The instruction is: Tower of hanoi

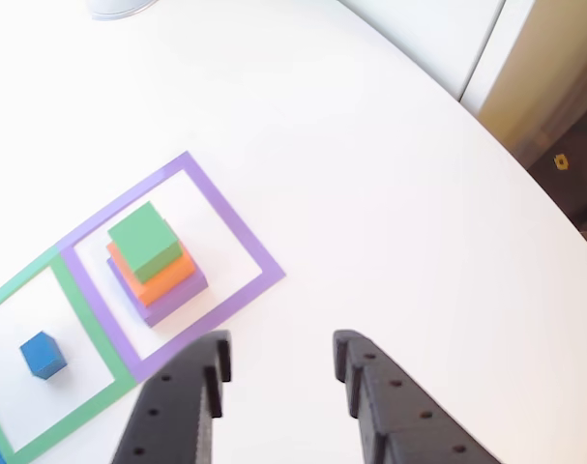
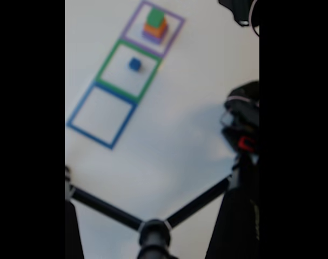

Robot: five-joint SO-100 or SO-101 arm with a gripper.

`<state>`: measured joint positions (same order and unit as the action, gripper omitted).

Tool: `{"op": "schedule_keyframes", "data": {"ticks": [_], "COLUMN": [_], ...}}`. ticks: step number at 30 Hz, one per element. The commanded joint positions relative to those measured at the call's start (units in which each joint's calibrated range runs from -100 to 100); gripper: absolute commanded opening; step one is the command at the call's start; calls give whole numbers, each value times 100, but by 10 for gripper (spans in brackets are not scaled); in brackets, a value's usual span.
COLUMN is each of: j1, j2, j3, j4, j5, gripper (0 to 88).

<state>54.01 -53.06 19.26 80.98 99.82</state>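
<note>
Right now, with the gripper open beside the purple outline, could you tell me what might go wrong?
The green block sits slightly askew on the orange block, so a low approach by the open gripper could nudge the stack. The blue cube is small; a slightly off-centre grasp might push it rather than lift it.

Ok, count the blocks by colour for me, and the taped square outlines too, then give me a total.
Green block: 1
Orange block: 1
Purple block: 1
Blue block: 1
Purple outline: 1
Green outline: 1
Blue outline: 1
Total: 7 (4 blocks, 3 outlines)
</note>
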Motion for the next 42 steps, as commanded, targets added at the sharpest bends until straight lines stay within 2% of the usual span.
{"op": "schedule_keyframes", "data": {"ticks": [1, 5, 9, 15, 22, 28, 34, 42], "j1": [131, 131, -99, -722, -1364, -1460, -1412, -1460], "j2": [-197, -43, 562, 1483, 1870, 2097, 2654, 3057], "j3": [1565, 3220, 3938, 4002, 4156, 4420, 4920, 5365], "j4": [-2146, -4502, -5944, -6972, -7506, -8025, -9312, -10316], "j5": [18, 18, 18, 18, 18, 18, 18, 18], "gripper": [193, 214, 207, 207, 215, 273, 298, 340]}}
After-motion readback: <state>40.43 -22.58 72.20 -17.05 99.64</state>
